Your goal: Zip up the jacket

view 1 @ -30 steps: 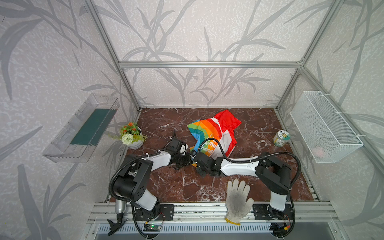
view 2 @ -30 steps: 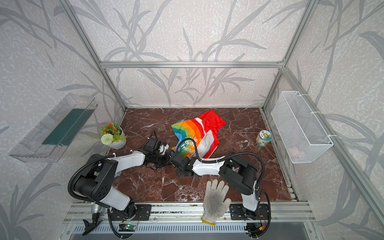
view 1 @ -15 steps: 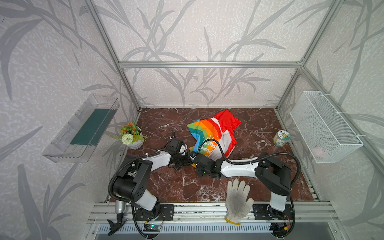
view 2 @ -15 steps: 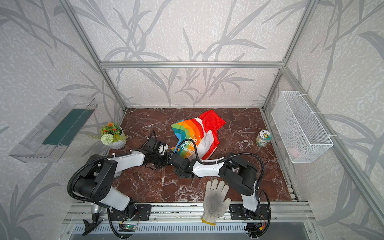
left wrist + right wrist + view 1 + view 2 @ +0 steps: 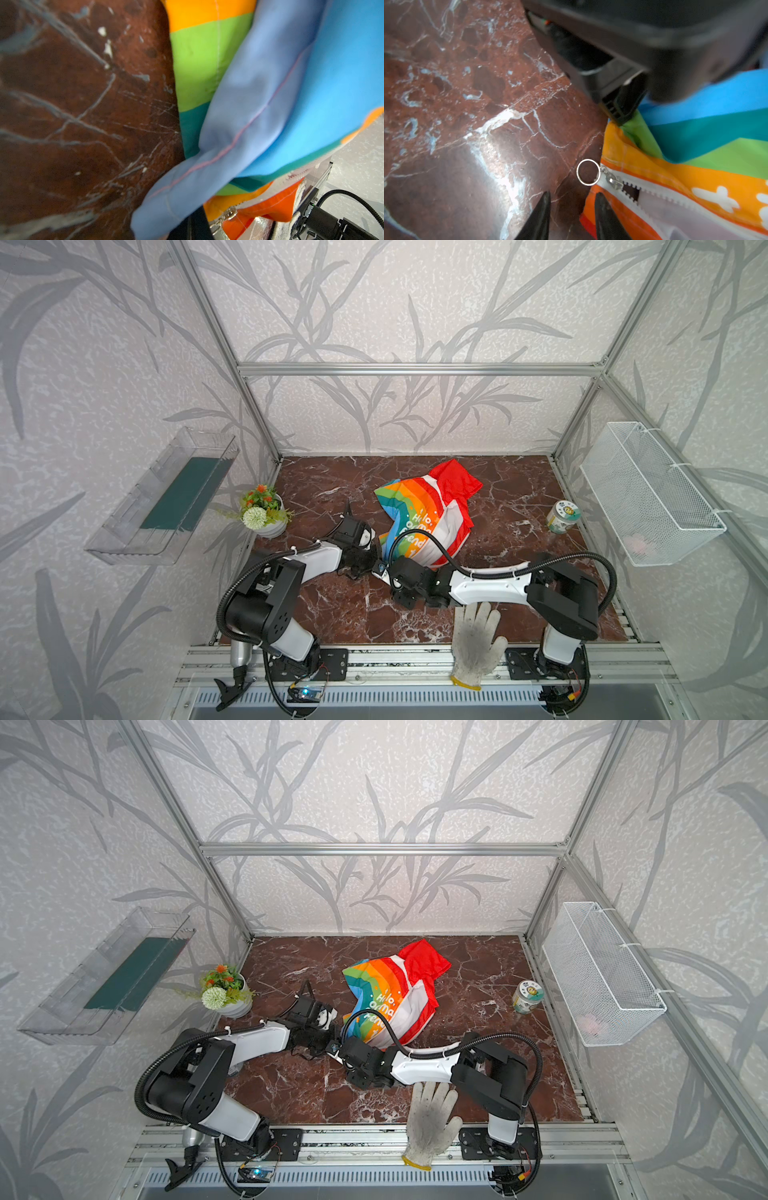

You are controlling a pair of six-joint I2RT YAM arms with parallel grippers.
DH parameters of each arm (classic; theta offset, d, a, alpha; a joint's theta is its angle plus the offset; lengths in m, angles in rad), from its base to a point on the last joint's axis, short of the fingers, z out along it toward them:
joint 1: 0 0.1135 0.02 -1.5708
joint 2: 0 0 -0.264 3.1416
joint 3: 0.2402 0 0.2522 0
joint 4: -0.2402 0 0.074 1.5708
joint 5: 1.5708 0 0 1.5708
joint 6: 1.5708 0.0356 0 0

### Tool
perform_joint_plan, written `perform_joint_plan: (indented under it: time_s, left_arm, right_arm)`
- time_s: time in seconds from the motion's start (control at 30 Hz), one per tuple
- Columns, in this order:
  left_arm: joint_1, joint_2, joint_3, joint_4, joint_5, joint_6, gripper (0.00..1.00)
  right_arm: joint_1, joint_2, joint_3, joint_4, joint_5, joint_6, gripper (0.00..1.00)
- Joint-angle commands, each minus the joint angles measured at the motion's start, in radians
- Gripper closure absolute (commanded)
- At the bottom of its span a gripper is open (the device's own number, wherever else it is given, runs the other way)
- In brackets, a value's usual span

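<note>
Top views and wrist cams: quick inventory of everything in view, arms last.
jacket: 1, rainbow stripes with red hood, crumpled mid-table
ring pull: 1, silver, flat on the table at the jacket's zipper end
work glove: 1, dirty white, front table edge, overhanging the rail
jar: 1, pale with green-and-white lid, right side of table
flower pot: 1, white with orange and white flowers, left table edge
wire basket: 1, white, right wall
clear tray: 1, transparent with dark green liner, left wall
table: 1, red-brown marble
left gripper: 1, black, shut on the jacket's corner
right gripper: 1, black, open and empty, just short of the ring pull
</note>
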Motion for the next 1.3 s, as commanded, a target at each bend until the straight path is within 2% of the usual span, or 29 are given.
perform_joint_plan:
  time_s: [0.0, 0.1, 0.23, 0.33, 0.53, 0.93, 1.27]
  left_arm:
    - [0.009, 0.011, 0.017, -0.041, 0.016, -0.001, 1.00]
    - [0.037, 0.049, 0.046, -0.054, 0.063, -0.009, 1.00]
    - [0.071, 0.110, 0.103, -0.097, 0.111, 0.026, 1.00]
    - [0.092, 0.157, 0.155, -0.119, 0.149, 0.045, 1.00]
    - [0.097, 0.242, 0.243, -0.191, 0.168, 0.111, 1.00]
    - [0.104, 0.277, 0.306, -0.246, 0.174, 0.146, 1.00]
    - [0.111, 0.278, 0.308, -0.242, 0.178, 0.136, 1.00]
  right_arm:
    - [0.004, -0.009, 0.037, -0.051, -0.046, -0.180, 0.62]
    - [-0.005, -0.035, -0.006, -0.006, -0.086, -0.301, 0.60]
    - [-0.049, -0.080, -0.023, -0.012, -0.195, -0.448, 0.59]
    - [-0.103, -0.088, -0.010, -0.057, -0.268, -0.537, 0.58]
    - [-0.167, -0.040, 0.100, -0.194, -0.326, -0.671, 0.58]
    - [-0.188, 0.120, 0.241, -0.243, -0.370, -0.753, 0.59]
    - [-0.202, 0.193, 0.307, -0.287, -0.343, -0.798, 0.59]
